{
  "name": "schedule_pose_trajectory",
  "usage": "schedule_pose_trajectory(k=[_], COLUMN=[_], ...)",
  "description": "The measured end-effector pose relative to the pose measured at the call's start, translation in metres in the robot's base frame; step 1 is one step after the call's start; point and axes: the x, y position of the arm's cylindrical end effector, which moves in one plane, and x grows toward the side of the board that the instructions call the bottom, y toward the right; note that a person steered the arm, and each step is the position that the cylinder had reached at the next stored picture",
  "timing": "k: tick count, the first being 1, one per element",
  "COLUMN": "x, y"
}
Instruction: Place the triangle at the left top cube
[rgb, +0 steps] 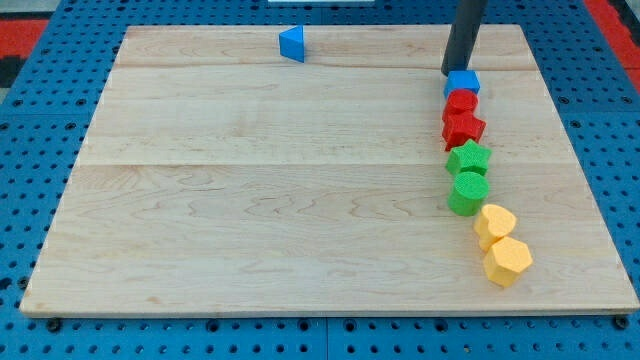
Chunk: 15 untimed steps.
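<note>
Triangle first: the blue triangle (292, 44) sits alone at the far edge of the counter (250, 230), left of centre and well apart from everything else. There is no gripper to open or shut here, only a rod, and my tip (449, 73) rests at the far right, touching or just beside the far-left corner of the blue cube (462, 83). That cube heads a column running toward the near right: a red block (462, 102) of unclear shape, a red star (463, 127), a green star (468, 157), a green cylinder (468, 192), then a yellow rounded block (494, 223) and a yellow hexagon-like block (509, 261), each touching or nearly touching its neighbour. Because the tip stands at the cube and not at the triangle, I judge the push has not begun. To bring the triangle to the cube's far-left side, the tip would need to get to the triangle's left and drive it rightward along the far edge.
</note>
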Motion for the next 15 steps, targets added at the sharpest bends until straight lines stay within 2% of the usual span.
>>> schedule_pose_trajectory(k=[1, 2, 3, 5, 6, 7, 8, 10, 11, 12, 13, 15], x=[-0.061, -0.089, -0.080, 0.008, 0.003, -0.038, -0.052, -0.028, -0.028, -0.069, -0.088, -0.024], y=[0.000, -0.007, -0.073, -0.254, -0.371, -0.363, -0.294, -0.134, -0.227, -0.269, -0.210, -0.072])
